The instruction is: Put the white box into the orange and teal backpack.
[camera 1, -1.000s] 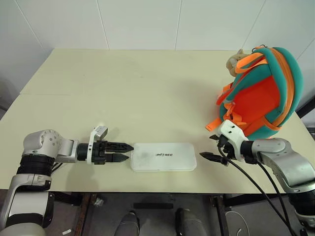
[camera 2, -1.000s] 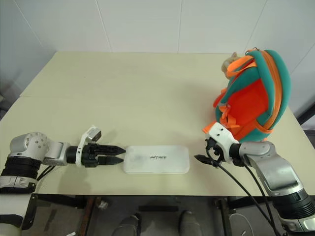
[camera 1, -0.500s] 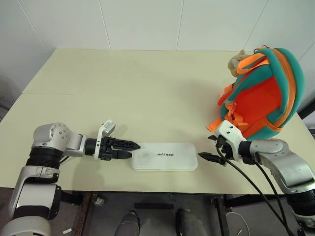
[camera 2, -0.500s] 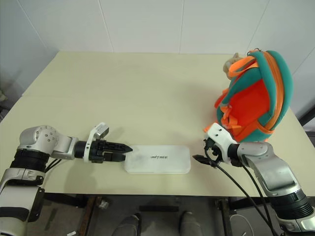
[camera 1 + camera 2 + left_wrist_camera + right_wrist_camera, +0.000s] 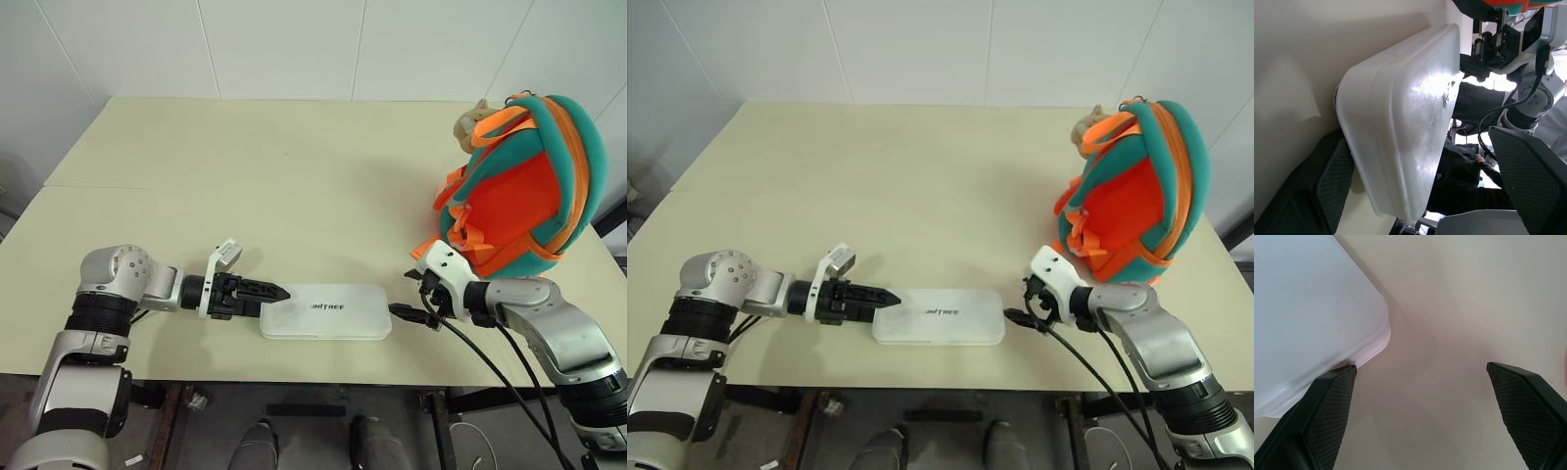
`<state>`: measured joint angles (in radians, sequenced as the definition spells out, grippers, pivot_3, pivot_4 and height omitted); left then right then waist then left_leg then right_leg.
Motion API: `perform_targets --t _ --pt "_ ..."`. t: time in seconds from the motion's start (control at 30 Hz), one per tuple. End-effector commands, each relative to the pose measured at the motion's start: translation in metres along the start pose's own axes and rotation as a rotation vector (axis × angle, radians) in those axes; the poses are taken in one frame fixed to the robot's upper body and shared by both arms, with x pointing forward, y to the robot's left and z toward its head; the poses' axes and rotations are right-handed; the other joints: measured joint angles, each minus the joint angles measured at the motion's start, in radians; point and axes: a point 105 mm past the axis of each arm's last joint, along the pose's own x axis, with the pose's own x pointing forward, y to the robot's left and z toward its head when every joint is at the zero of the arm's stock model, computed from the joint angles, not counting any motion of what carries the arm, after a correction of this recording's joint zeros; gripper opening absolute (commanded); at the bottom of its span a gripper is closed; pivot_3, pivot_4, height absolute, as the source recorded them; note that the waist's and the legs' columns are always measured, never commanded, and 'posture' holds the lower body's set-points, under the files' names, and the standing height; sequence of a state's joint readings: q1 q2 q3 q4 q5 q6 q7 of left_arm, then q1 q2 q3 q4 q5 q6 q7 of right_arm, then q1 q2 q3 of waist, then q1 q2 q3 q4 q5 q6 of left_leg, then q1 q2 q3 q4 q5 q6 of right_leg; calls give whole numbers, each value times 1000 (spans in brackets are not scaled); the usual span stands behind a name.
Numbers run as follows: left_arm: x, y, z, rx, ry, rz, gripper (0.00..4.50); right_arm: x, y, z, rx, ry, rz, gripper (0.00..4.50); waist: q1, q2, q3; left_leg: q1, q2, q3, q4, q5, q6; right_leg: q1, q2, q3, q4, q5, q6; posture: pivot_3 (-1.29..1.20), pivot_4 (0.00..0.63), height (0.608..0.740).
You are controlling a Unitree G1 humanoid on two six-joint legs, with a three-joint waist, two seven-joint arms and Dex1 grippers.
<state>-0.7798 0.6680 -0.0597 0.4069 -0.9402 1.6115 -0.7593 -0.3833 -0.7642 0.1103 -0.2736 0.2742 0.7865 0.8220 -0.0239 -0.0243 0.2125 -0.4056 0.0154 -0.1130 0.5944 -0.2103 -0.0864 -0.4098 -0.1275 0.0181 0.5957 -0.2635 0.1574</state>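
While flat, white box (image 5: pixel 326 311) between tools

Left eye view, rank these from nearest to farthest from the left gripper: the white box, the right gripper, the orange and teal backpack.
1. white box: right at the left gripper fingertips, near the table's front edge.
2. right gripper: at the box's opposite end.
3. orange and teal backpack: upright at the table's far right.

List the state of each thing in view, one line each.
Box: flat on the table, lettering up, not lifted.
Backpack: standing on the table's right side, away from the box.
Left gripper: open, fingers straddling the box's left end.
Right gripper: open, at the box's right end.
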Motion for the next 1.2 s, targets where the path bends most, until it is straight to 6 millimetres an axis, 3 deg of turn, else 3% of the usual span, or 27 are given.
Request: perform_targets --t 0.03,0.17,0.33,0.47,0.87,1.0,1.2 --pt "7 2 -4 12 11 15 4482 -2 2 10 -29 -33 0 4500 1 0 0 0 0 0 0 0 0 0 0 0 0 0 0 0 150 740" --pt "9 -1 0 23 -26 -7 3578 -3 1 9 -27 -30 -6 4500 0 0 0 0 0 0 0 0 0 0 0 0 0 0 0 0 150 740" --pt "11 -1 -2 26 -35 -13 1989 -4 -1 8 -26 -29 -12 4500 -1 0 0 0 0 0 0 0 0 0 0 0 0 0 0 0 150 740" --pt "12 -7 2 67 -81 -48 1291 -6 -3 8 -25 -28 -20 4500 -2 0 0 0 0 0 0 0 0 0 0 0 0 0 0 0 150 740" --pt "8 -21 3 180 -149 -119 1281 -12 -14 15 0 -72 -87 4500 -1 0 0 0 0 1 1 0 0 0 0 1 0 0 -1 0 150 740" --pt "-7 -47 19 253 -255 -239 1279 -24 -35 25 72 -155 -222 4500 -2 0 0 0 0 1 1 0 0 0 0 1 -1 0 -1 0 150 740" --pt "-16 -61 30 274 -329 -316 1279 -39 -62 40 183 -285 -398 4500 -1 0 0 0 0 1 1 0 0 0 0 1 -1 1 0 0 150 740"
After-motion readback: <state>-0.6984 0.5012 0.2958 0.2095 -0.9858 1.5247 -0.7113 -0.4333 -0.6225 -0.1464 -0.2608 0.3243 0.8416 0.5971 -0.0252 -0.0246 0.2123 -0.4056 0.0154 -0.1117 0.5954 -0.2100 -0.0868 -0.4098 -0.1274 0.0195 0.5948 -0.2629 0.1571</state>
